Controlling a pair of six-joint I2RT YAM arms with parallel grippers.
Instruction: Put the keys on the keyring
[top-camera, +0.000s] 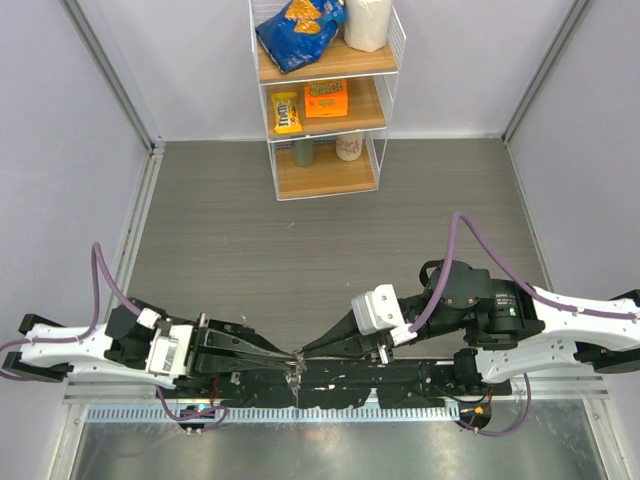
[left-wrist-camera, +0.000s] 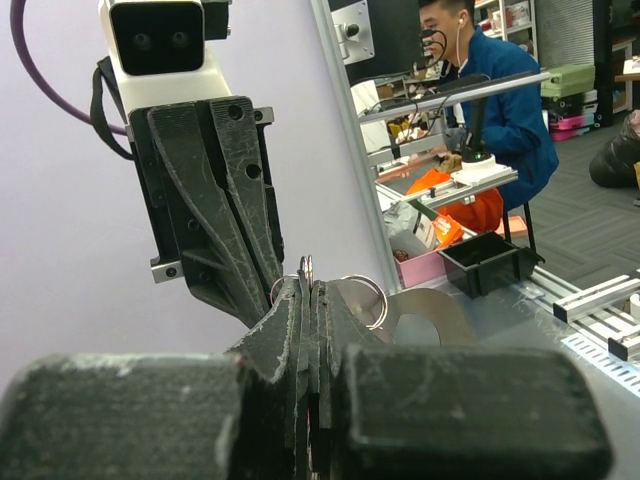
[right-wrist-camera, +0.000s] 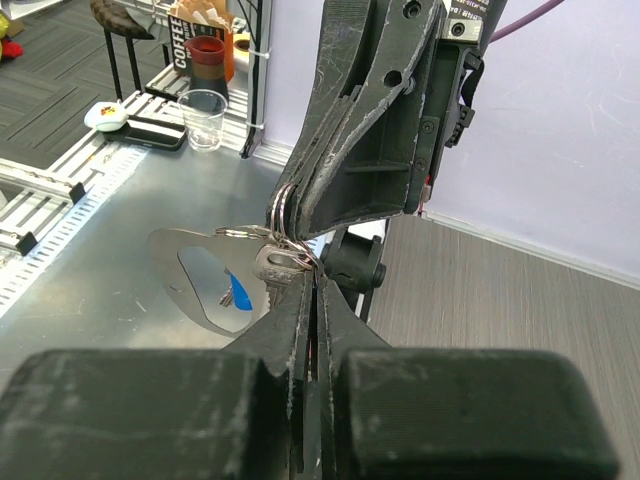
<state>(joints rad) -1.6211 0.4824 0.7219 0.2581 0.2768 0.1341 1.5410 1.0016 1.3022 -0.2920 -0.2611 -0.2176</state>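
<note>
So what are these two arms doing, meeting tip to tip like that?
They are working a key onto the keyring. The left gripper is shut on the keyring's small split rings. The right gripper seems shut on the silver key, pressed against them. The grey loop hangs free.

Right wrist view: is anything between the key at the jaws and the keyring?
Nothing visible does. The key hangs where the right gripper and left gripper meet tip to tip, directly beside the keyring.
</note>
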